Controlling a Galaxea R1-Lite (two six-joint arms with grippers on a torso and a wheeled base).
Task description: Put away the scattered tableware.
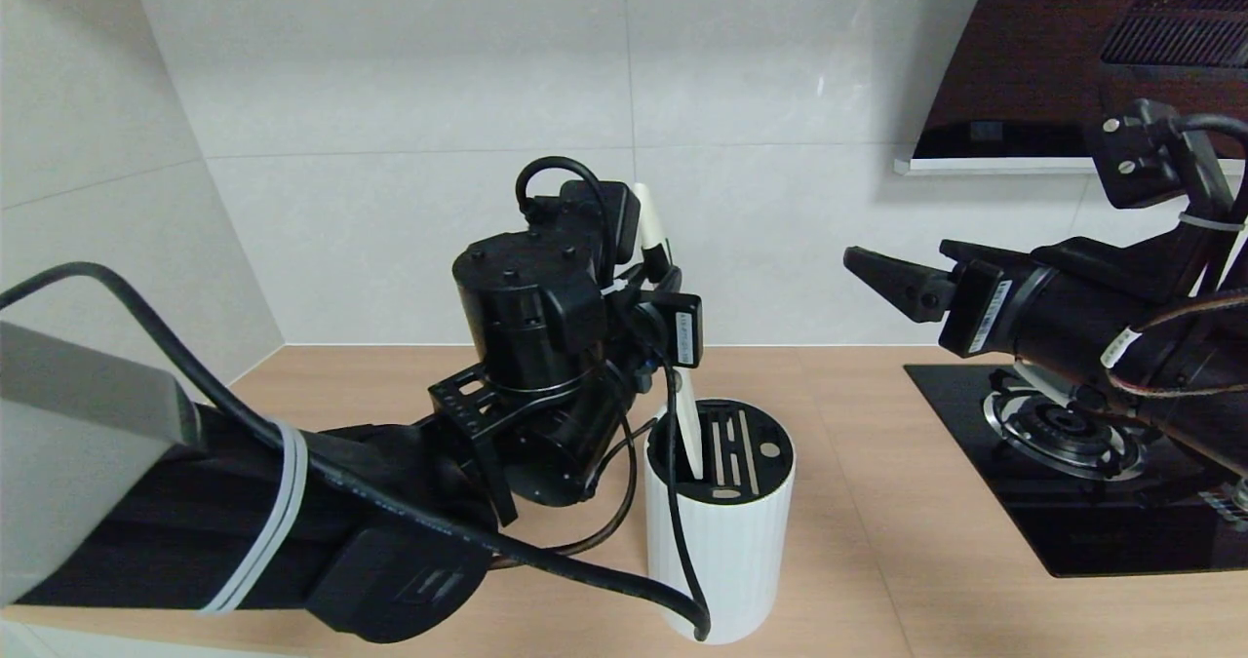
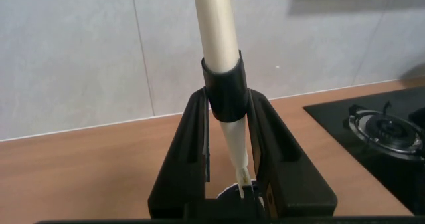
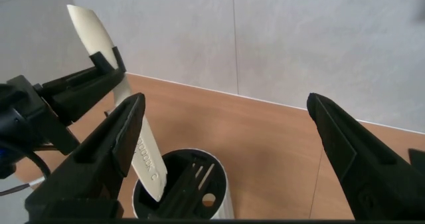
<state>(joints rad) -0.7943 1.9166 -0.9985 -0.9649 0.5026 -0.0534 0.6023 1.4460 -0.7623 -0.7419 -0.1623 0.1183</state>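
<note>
A cream-handled knife (image 1: pixel 645 217) with a black collar and pale blade (image 1: pixel 688 432) stands almost upright. My left gripper (image 1: pixel 667 299) is shut on the knife (image 2: pixel 224 84) at the collar, directly above a white cylindrical holder (image 1: pixel 723 541) with a black slotted top. The blade tip (image 3: pixel 150 165) dips into the wide opening of the holder (image 3: pixel 222 196), beside its narrow slots. My right gripper (image 1: pixel 866 266) hangs in the air to the right of the holder, at the height of the knife's handle. Its fingers (image 3: pixel 126 127) are spread wide and hold nothing.
The holder stands on a wooden counter (image 1: pixel 877 541) against a tiled wall. A black gas hob (image 1: pixel 1072 453) with a burner lies at the right, under a dark range hood (image 1: pixel 1033 63). Bare counter lies between holder and hob.
</note>
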